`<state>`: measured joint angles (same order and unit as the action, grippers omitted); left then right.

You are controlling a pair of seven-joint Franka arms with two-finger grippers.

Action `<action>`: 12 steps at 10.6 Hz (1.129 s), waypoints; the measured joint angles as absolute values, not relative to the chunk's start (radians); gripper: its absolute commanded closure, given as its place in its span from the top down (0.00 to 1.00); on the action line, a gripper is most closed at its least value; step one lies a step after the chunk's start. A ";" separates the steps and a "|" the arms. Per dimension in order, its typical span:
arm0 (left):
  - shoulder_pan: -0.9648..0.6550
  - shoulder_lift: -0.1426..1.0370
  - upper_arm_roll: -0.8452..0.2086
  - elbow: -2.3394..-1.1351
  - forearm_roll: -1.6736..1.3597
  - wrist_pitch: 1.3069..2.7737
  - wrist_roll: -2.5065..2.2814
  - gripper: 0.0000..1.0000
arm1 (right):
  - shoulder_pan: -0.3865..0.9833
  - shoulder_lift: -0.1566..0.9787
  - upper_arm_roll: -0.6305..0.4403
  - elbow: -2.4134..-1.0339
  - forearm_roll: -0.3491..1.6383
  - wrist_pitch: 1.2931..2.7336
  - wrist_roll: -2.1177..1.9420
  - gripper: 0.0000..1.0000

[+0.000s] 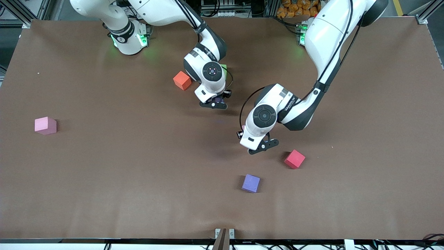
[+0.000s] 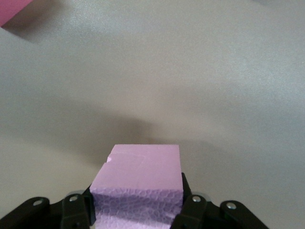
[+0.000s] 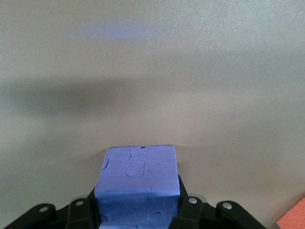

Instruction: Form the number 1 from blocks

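Lavender cube (image 1: 250, 183) lies loose; left jaws (image 2: 138, 210) clamp a pink block (image 2: 140, 179), right jaws (image 3: 138, 210) a purple block (image 3: 138, 179) (both aloft).

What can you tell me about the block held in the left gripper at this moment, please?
The pink block is a small matte foam-like cube with a pebbled side face and a small nick at one top corner. It sits square and level in the left gripper, whose two black fingers press its two sides. It hangs in the air over bare brown table, touching nothing else. In the front view the wrist hides nearly all of it.
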<state>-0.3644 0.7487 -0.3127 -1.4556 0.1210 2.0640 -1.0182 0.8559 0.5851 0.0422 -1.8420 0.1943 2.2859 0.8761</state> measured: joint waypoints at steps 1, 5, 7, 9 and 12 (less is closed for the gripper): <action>-0.365 0.749 -0.313 -1.456 0.121 2.064 -1.019 0.00 | 0.857 0.585 0.042 -1.842 0.194 2.286 0.876 0.00; -0.367 0.749 -0.313 -1.457 0.121 2.064 -1.020 0.00 | 0.861 0.585 0.042 -1.842 0.194 2.286 0.876 1.00; -0.370 0.749 -0.313 -1.458 0.121 2.064 -1.020 0.00 | 0.861 0.585 0.041 -1.842 0.194 2.286 0.876 1.00; -0.373 0.749 -0.313 -1.458 0.121 2.064 -1.021 0.00 | 0.859 0.585 0.038 -1.840 0.194 2.286 0.875 1.00; -0.400 0.753 -0.316 -1.464 0.121 2.064 -1.022 0.00 | 0.821 0.554 0.025 -1.806 0.193 2.188 0.817 1.00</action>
<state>-0.3999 0.7527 -0.3163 -1.4645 0.1210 2.0640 -1.0223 0.8205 0.5543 0.0246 -1.8060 0.1926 2.1879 0.8173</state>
